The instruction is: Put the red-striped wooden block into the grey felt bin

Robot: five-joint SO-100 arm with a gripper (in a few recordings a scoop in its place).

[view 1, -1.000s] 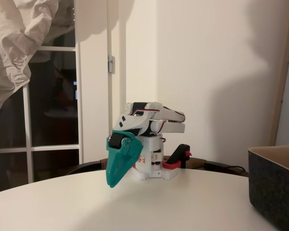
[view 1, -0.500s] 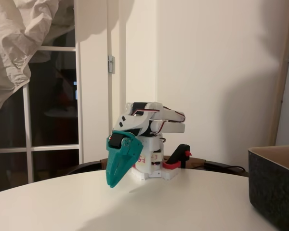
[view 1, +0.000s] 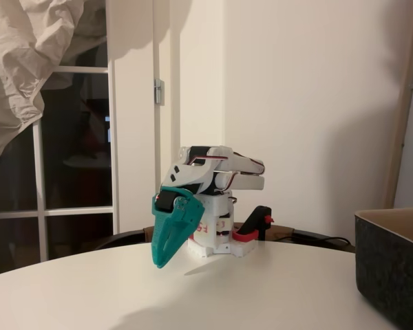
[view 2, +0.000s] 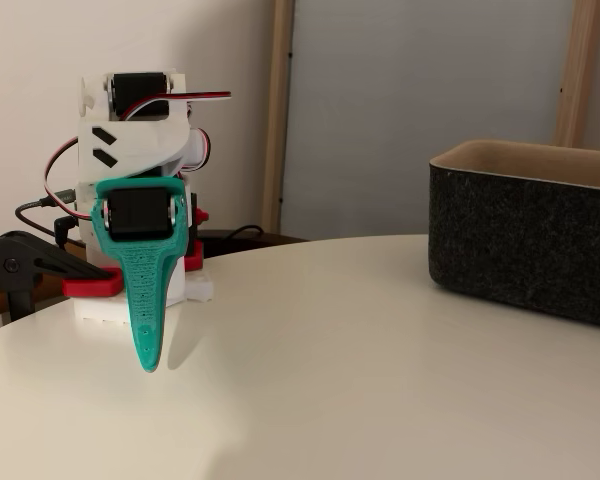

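The arm is sitting folded, teal jaws [view 2: 148, 358] hanging clenched and empty over the desk [view 2: 360, 340], well apart from the bin [view 2: 530, 235], apparently parked.

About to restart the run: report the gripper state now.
Gripper: shut, fingers together and pointing mostly forward just above the table, holding nothing.
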